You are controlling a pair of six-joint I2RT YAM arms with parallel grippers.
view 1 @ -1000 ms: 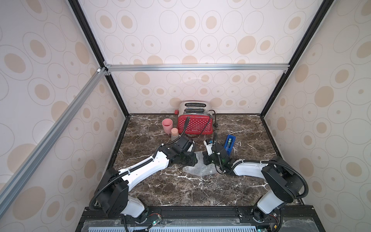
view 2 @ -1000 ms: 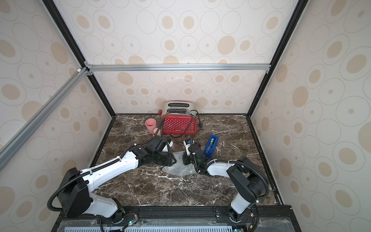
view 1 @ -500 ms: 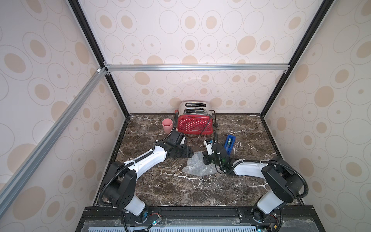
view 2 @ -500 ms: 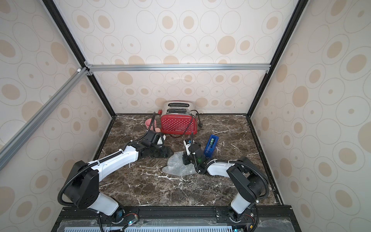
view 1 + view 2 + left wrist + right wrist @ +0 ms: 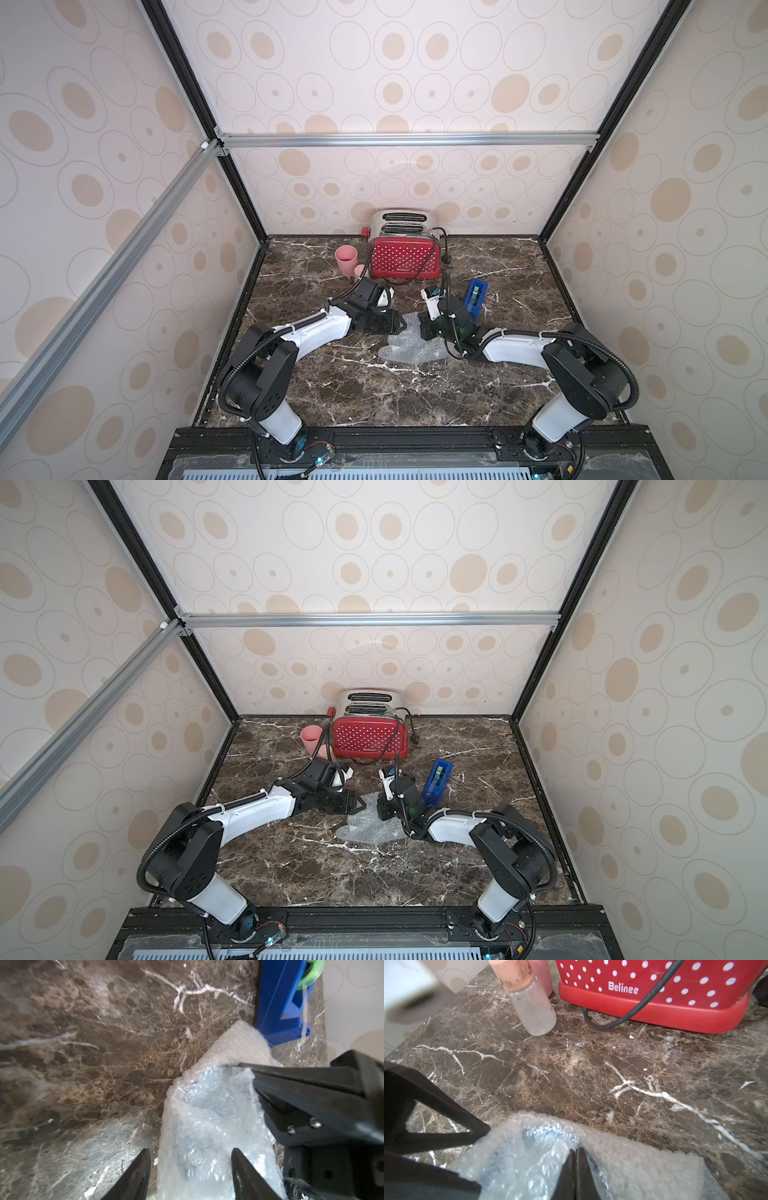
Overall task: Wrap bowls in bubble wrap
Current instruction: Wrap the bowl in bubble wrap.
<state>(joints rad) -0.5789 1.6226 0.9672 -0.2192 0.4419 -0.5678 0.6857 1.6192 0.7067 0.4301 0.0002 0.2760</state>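
Two hands meet over the clear bubble wrap (image 5: pixel 409 347) in the middle of the brown marble tabletop (image 5: pixel 374 395). The small white porcelain bowl with blue pattern (image 5: pixel 548 1134) sits beneath it, showing only as a blue tint. The right hand (image 5: pixel 576 1150) is clenched, apparently pinching a raised fold. The left hand (image 5: pixel 189 1151) is released, its fingers either side of the bundle. The left hand should grip the loose flap low and draw it over the bowl while the right hand holds tension.
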